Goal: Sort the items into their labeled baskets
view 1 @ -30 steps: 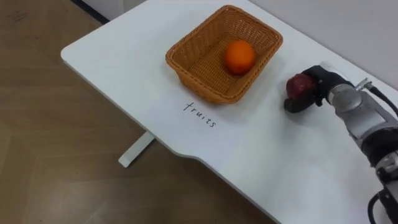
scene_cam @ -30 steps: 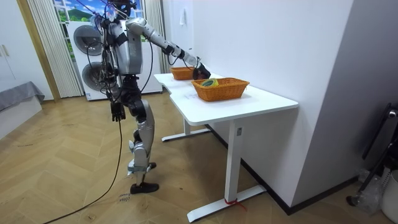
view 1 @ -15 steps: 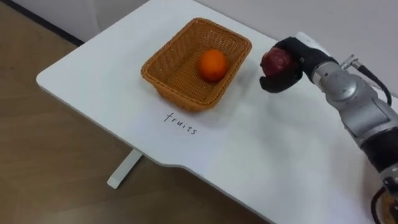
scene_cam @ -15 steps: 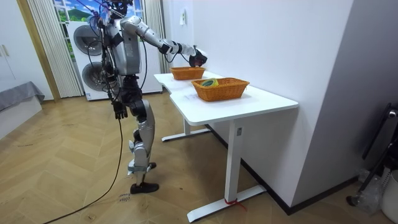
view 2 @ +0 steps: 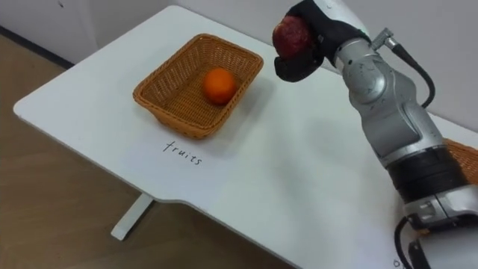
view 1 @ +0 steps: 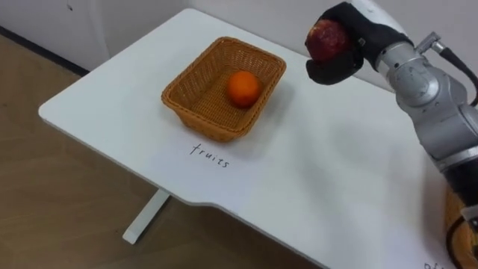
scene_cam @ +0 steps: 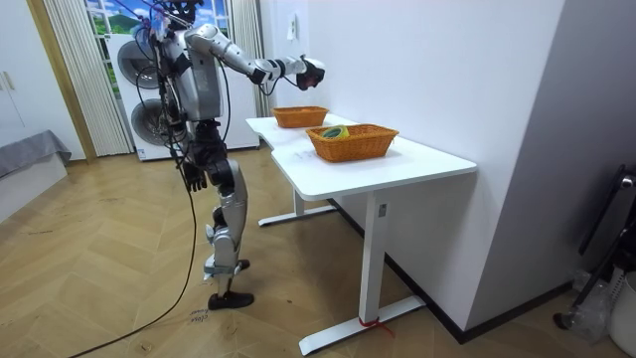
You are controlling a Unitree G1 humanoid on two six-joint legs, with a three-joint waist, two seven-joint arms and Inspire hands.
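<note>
Since a second ago I have lifted my right hand [view 1: 334, 69] from the table [view 1: 328, 172] top to high above it, fingers curled around the red apple [view 1: 326, 39]. It hangs right of the fruit basket [view 1: 179, 104] holding an orange [view 1: 243, 88]; dropping it there comes next. My left hand [scene_cam: 191, 177] hangs idle.

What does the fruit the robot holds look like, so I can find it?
Find the white table with the wicker basket marked fruits. To the basket's right, the right hand curls round a round fruit. It is dark red, unlike the orange in the basket.
</note>
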